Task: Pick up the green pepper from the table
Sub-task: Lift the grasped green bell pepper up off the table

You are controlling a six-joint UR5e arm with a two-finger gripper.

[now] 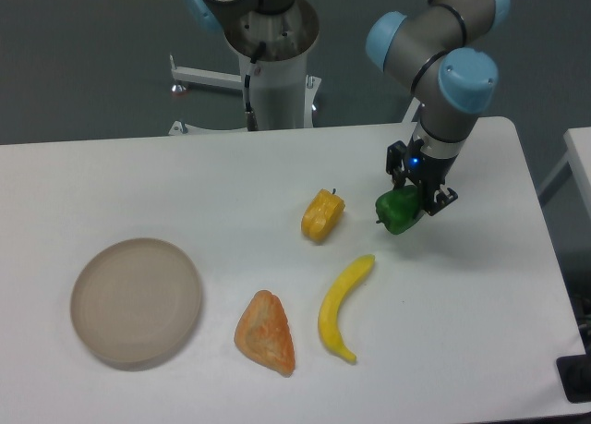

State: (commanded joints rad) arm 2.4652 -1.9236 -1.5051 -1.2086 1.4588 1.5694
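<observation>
The green pepper (397,211) is small, glossy and dark green, at the right middle of the white table (185,184). My gripper (413,192) comes down from above and its black fingers close around the pepper's upper right side. The pepper looks tilted, with its stem pointing left. I cannot tell whether it touches the table or hangs just above it.
A yellow-orange pepper (321,215) lies just left of the green one. A long yellow banana-like piece (342,305) lies in front of it. An orange wedge (266,332) sits front centre. A round beige plate (137,300) is at the front left. The robot base (272,68) stands at the back.
</observation>
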